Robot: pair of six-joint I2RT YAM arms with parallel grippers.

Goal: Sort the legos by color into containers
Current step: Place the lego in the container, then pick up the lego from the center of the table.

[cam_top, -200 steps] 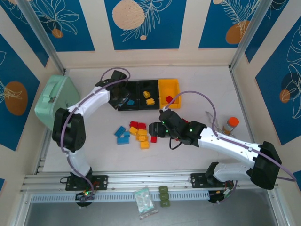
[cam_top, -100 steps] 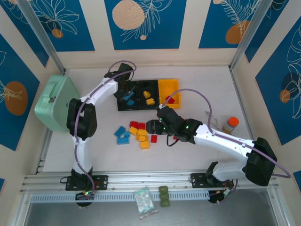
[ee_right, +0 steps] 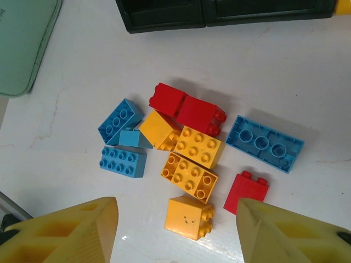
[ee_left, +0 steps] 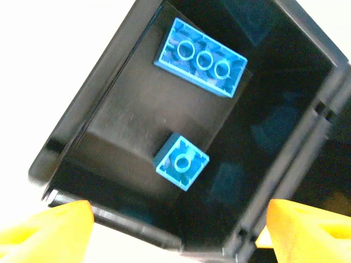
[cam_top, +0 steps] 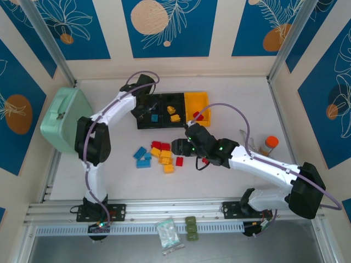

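The left pincer [ee_left: 178,224], spread open and empty, is held over the leftmost black bin [ee_left: 82,107], in which a three-stud blue brick [ee_left: 201,56] and a single-stud blue brick [ee_left: 181,161] are seen lying apart. The right pincer [ee_right: 178,222], also open and empty, is poised above the loose legos [ee_right: 189,159], blue, yellow-orange and red, which are clustered on the worktop [ee_right: 285,71].
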